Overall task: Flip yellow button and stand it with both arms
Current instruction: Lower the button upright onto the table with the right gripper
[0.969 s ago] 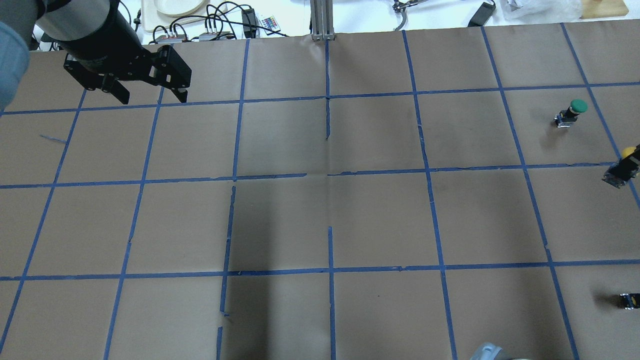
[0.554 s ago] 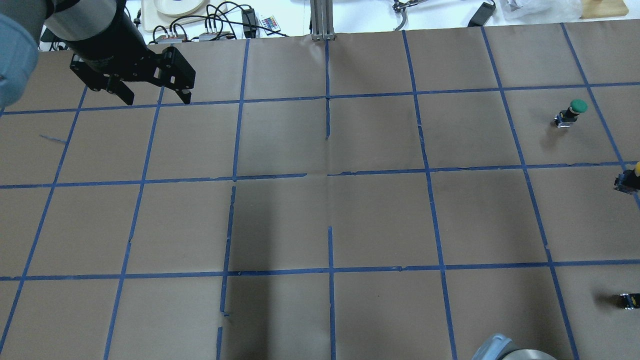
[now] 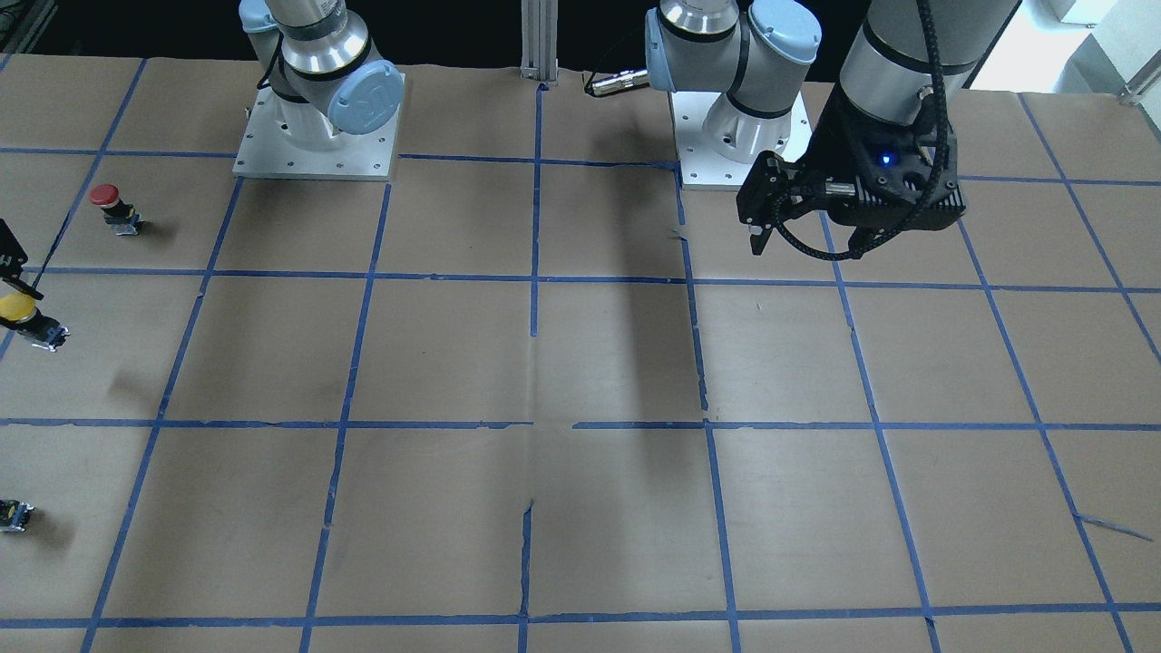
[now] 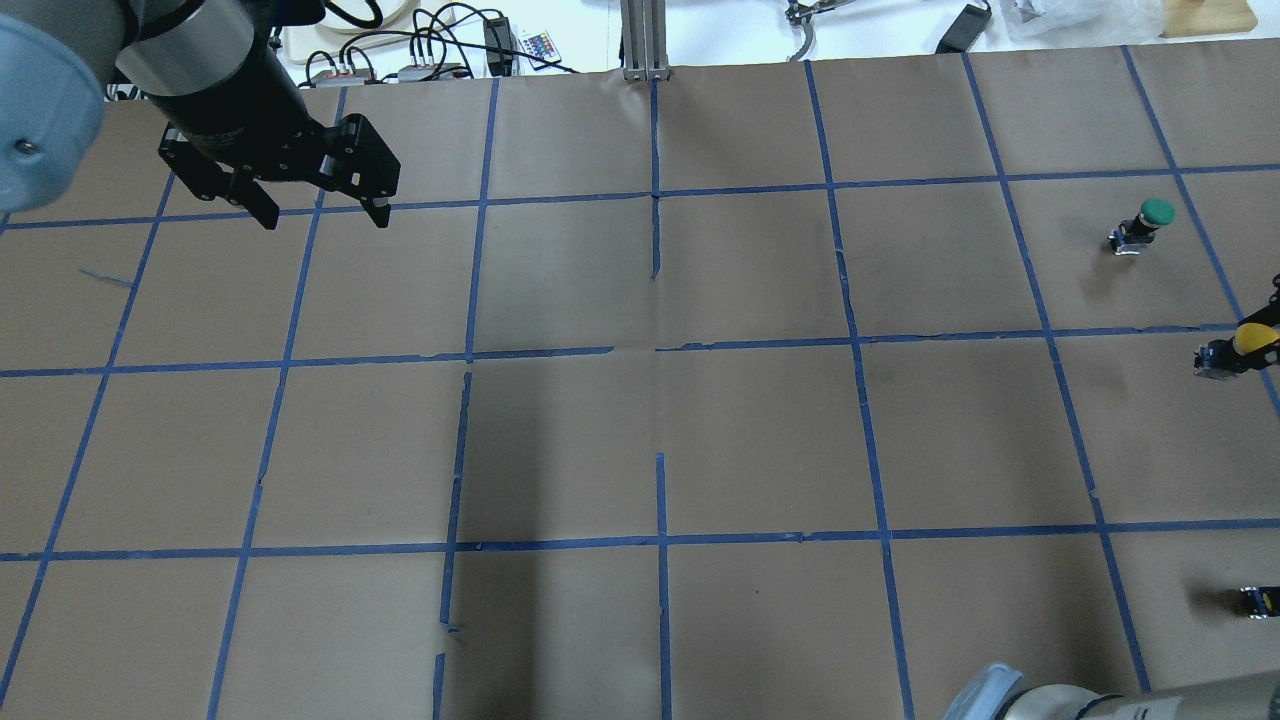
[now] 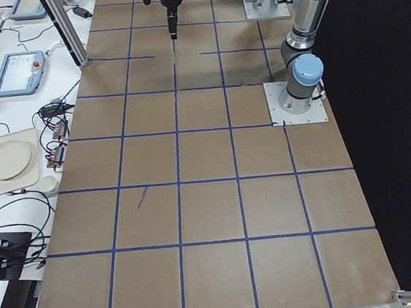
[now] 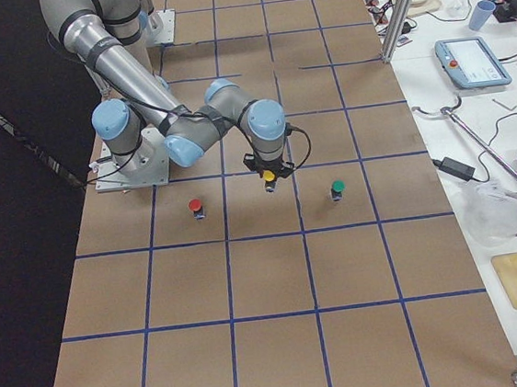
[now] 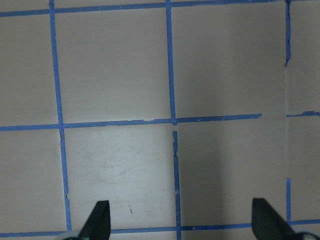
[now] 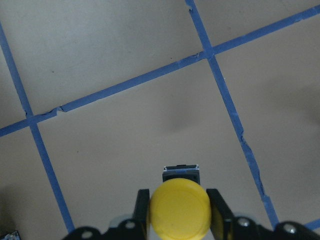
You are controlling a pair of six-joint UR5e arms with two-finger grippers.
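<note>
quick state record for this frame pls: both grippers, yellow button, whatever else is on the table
right gripper: shut on the yellow mushroom-cap push-button, one finger on each side of the cap
button pose: cap faces the wrist camera, dark body beyond it; held clear of the table
left gripper: open, empty, above bare paper far from the button
other items: red-capped button and green-capped button, both upright, apart from both grippers
surface: brown paper-covered table with blue tape grid

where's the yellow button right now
At the overhead view's far right edge, the yellow button is held in the right gripper, between the green button and the red button.
</note>
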